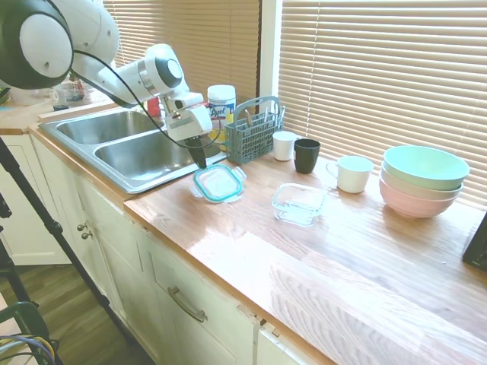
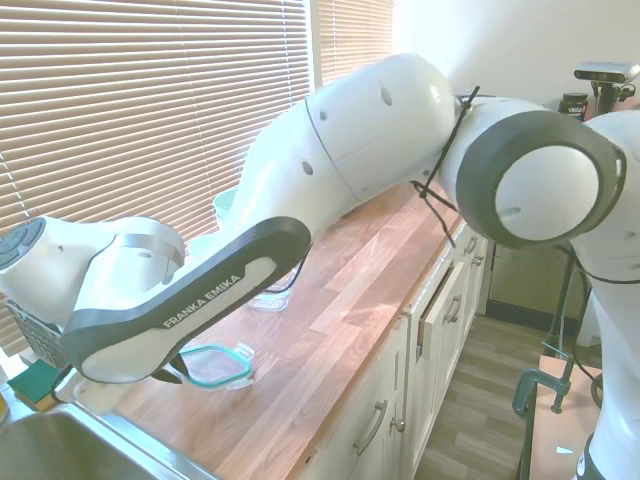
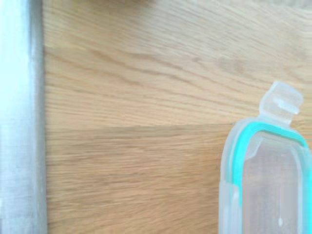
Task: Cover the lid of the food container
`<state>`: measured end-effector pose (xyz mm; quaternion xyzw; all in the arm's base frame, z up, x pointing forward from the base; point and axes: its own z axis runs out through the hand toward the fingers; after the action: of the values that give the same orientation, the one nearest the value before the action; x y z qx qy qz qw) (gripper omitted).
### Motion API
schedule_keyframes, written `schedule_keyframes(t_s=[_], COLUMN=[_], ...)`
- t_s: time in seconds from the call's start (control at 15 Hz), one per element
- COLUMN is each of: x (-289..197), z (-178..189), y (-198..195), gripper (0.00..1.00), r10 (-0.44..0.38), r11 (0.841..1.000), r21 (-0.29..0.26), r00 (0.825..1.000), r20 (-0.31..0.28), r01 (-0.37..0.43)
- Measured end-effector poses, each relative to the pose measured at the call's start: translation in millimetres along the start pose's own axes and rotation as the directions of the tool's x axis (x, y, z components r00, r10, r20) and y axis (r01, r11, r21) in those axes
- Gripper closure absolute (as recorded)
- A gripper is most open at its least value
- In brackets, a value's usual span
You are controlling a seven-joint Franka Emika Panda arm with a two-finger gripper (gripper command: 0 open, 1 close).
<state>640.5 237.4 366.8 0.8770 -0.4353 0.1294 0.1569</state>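
The lid [image 1: 218, 183], clear with a teal rim seal and whitish snap tabs, is tilted, its gripped edge raised off the wooden counter just right of the sink. One corner of the lid [image 3: 265, 180] with a tab shows in the wrist view, and the lid [image 2: 212, 362] also peeks out below the arm in the second exterior view. The food container [image 1: 298, 204], a small clear square dish, stands open further right, apart from the lid. My gripper [image 1: 201, 161] points down just above the counter, at the lid's left edge. It looks shut and holds the lid by its edge.
A double steel sink [image 1: 144, 152] lies left of the lid. Along the window stand a grey utensil caddy [image 1: 251, 133], a wipes canister [image 1: 221, 103], a white cup [image 1: 284, 144], a black cup [image 1: 307, 155], a white mug [image 1: 354, 173] and stacked pastel bowls [image 1: 422, 182].
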Motion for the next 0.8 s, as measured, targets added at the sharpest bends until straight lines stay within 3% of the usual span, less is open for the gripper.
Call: schedule_keyframes(t_s=[0.4,0.8], x=[25,54], z=[-32,-55], y=[39,80], gripper=[1.0,1.0], r10=[-0.009,-0.075], r11=[0.996,0.99], r21=[0.088,0.13], r00=[0.998,0.991], r20=[0.061,0.107], r01=[0.003,0.061])
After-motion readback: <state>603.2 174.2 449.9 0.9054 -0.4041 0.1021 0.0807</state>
